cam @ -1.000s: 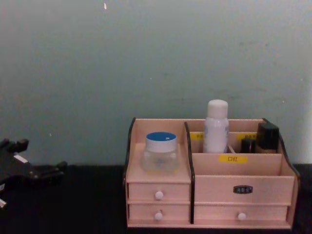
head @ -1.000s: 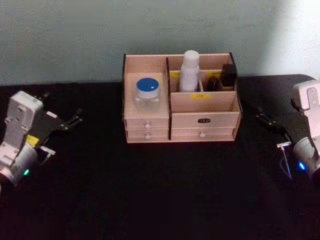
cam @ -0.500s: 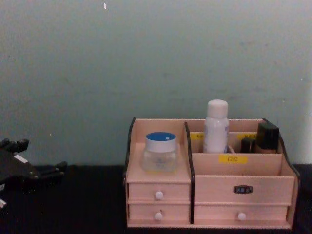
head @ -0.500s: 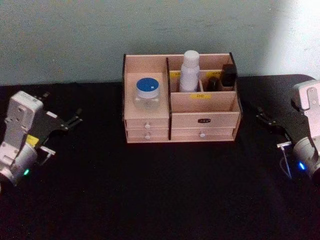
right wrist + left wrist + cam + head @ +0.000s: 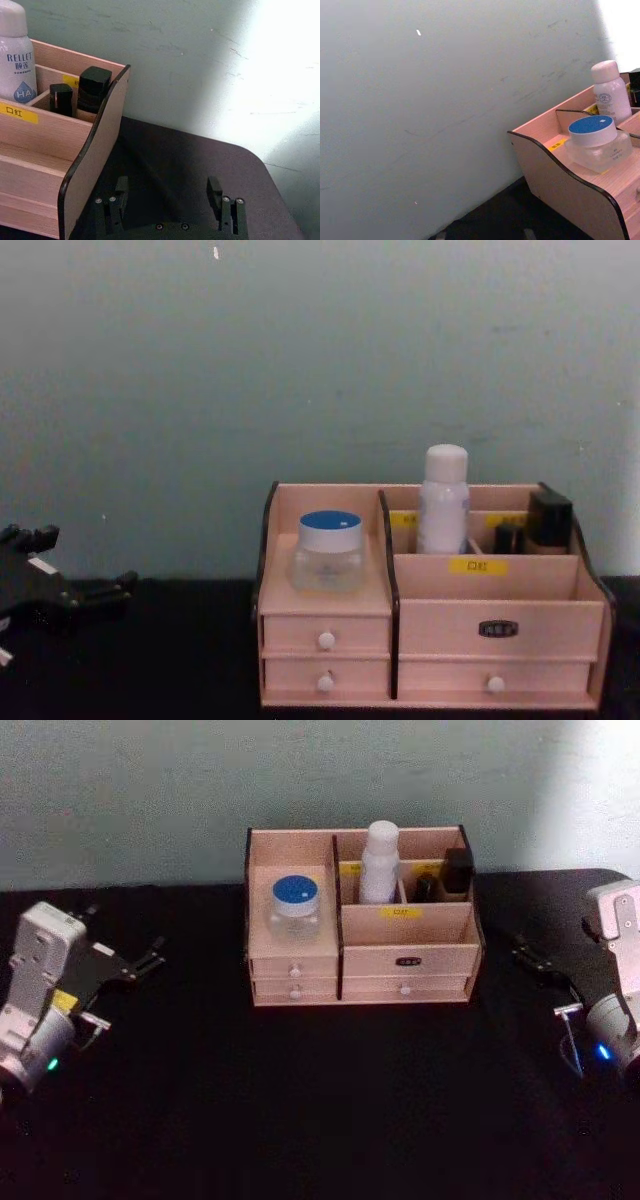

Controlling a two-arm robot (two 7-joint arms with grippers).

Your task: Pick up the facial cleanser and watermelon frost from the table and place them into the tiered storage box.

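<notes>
The tiered storage box [image 5: 400,960] stands at the back middle of the black table. The facial cleanser [image 5: 380,860] stands upright in its upper rear compartment, seen from the side as a white bottle [image 5: 443,500] [image 5: 15,55]. The watermelon frost [image 5: 294,908], a clear jar with a blue lid [image 5: 329,552] [image 5: 597,145], rests on the box's left shelf. My left gripper [image 5: 125,935] hovers open far to the left of the box, holding nothing [image 5: 65,565]. My right gripper [image 5: 528,955] sits open to the right of the box, empty [image 5: 167,192].
Small black bottles [image 5: 455,870] [image 5: 92,87] occupy the box's rear right compartments. A pale green wall [image 5: 300,360] rises right behind the box. Black tabletop [image 5: 320,1100] stretches in front of the box and between the arms.
</notes>
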